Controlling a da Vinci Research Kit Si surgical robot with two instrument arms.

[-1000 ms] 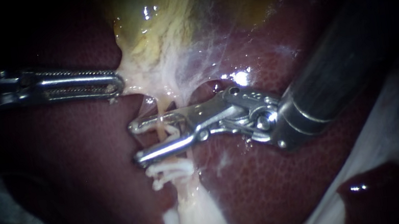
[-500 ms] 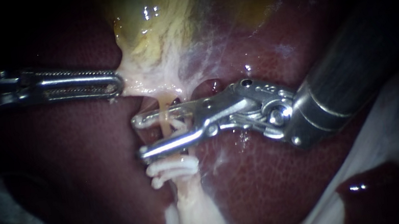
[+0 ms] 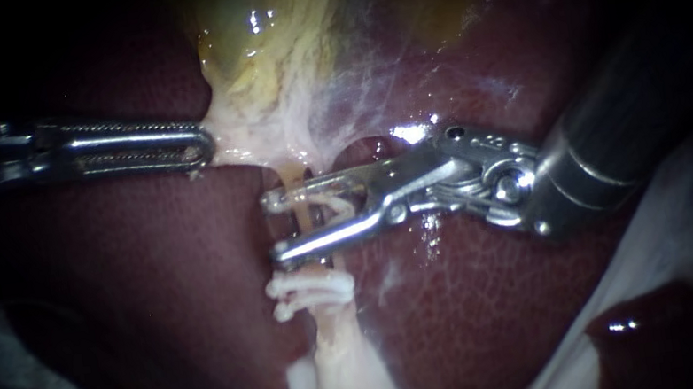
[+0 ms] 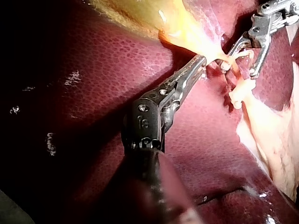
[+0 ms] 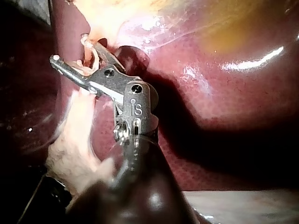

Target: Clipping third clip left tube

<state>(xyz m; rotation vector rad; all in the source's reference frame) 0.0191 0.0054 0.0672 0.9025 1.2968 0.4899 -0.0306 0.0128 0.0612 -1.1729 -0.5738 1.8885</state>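
Astride the tube (image 3: 303, 220), near its upper end, I have my right tool (image 3: 275, 226) with its jaws spread, one on each side of the tube. A white clip (image 3: 337, 206) shows between them. Farther down the tube, just beside the lower jaw, sit two clips (image 3: 313, 290), also white. At the tube's top, my left tool (image 3: 204, 146) is pinching the pale neck of the gallbladder (image 3: 274, 52). Dark liver (image 3: 469, 312) lies on both sides of the tube.
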